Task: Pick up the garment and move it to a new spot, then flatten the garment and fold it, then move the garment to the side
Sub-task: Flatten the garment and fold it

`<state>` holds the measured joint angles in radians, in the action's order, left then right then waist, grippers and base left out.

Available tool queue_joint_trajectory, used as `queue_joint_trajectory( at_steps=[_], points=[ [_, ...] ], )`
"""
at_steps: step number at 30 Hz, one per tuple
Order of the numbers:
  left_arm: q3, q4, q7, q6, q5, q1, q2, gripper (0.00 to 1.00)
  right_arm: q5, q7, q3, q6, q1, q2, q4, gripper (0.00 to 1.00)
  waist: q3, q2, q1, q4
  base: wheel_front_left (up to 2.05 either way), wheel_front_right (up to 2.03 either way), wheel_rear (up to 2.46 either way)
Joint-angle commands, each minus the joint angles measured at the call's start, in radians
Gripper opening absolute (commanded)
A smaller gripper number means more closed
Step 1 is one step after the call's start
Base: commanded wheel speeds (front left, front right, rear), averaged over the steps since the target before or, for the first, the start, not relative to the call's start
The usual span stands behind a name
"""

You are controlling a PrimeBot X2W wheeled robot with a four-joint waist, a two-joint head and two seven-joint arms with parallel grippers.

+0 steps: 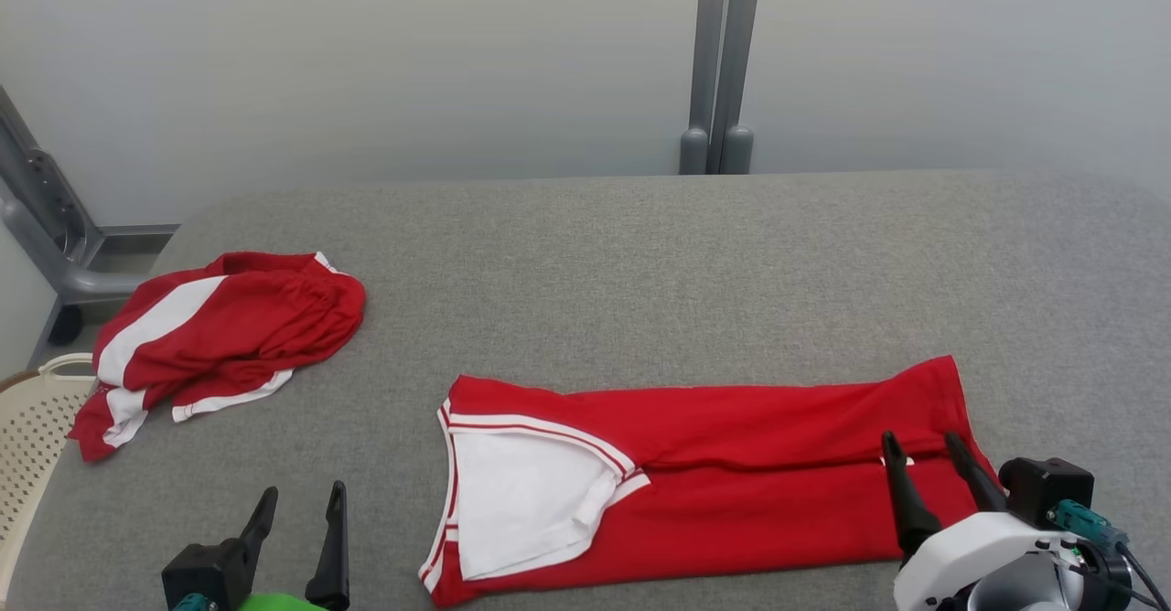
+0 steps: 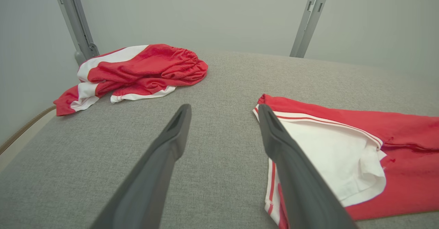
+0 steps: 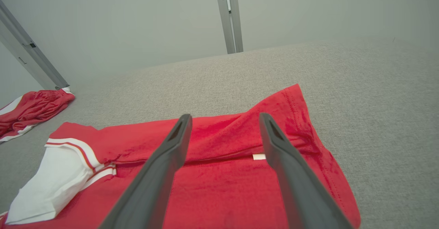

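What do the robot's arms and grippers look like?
Both the left gripper and right gripper have two long, dark grey, tapering jaws with a recess near each tip. The left sits on a black base with a bright green part below. The right joins a rounded white wrist shell, carrying a black box, a teal connector and thin black cables.

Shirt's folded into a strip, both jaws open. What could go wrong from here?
The right gripper is over the right end of the folded garment, where the top flap lies loose; a shallow pinch may lift one layer, undoing the fold.
The left gripper is over bare table beside the white sleeve; uneven grabs could skew the strip.
A crumpled garment sits at the left edge; setting aside there could snag it.
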<state>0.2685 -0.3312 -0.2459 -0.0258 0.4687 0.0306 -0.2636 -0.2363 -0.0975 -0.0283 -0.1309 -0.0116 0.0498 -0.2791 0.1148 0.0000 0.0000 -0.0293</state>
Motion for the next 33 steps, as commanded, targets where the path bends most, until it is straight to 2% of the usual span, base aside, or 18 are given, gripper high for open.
queue_joint_trajectory(
  at_steps=[1, 8, 11, 16, 25, 29, 33],
  points=[
    [-0.001, -0.003, -0.003, 0.004, 0.005, -0.011, 0.002, 1.0, -0.003, -0.004, -0.005, 0.0, -0.007, 0.002, 0.002, 1.0, -0.003, 0.0, 0.0, 0.002, 0.0, 0.0, 0.0],
    [0.003, -0.015, -0.008, 0.012, 0.017, -0.026, 0.013, 1.0, -0.014, 0.009, -0.012, 0.0, 0.017, 0.002, 0.01, 1.0, -0.02, 0.0, 0.0, 0.009, 0.0, 0.0, 0.0],
    [0.007, -0.016, -0.009, 0.013, 0.017, -0.028, 0.017, 1.0, 0.0, 0.045, -0.03, 0.0, 0.039, 0.002, 0.009, 1.0, -0.031, 0.0, 0.0, 0.013, 0.0, 0.0, 0.0],
    [0.016, -0.004, -0.011, 0.026, 0.022, -0.041, 0.024, 1.0, 0.006, 0.204, -0.064, 0.0, 0.104, 0.002, 0.0, 1.0, -0.056, 0.0, 0.0, 0.014, 0.0, 0.0, 0.0],
    [0.038, 0.007, -0.005, 0.034, 0.014, -0.066, 0.032, 1.0, 0.246, 0.583, -0.196, 0.0, 0.206, 0.022, 0.055, 1.0, -0.12, 0.0, 0.0, -0.008, 0.0, 0.0, 0.0],
    [0.045, 0.01, -0.006, 0.037, 0.01, -0.089, 0.033, 1.0, 0.281, 0.656, -0.225, 0.0, 0.232, 0.034, 0.068, 1.0, -0.159, 0.0, 0.0, -0.022, 0.0, 0.0, 0.0],
    [0.052, 0.007, -0.007, 0.043, 0.007, -0.109, 0.031, 1.0, 0.282, 0.675, -0.239, 0.0, 0.247, 0.042, 0.063, 1.0, -0.183, 0.0, 0.0, -0.029, 0.0, 0.0, 0.0]
  ],
)
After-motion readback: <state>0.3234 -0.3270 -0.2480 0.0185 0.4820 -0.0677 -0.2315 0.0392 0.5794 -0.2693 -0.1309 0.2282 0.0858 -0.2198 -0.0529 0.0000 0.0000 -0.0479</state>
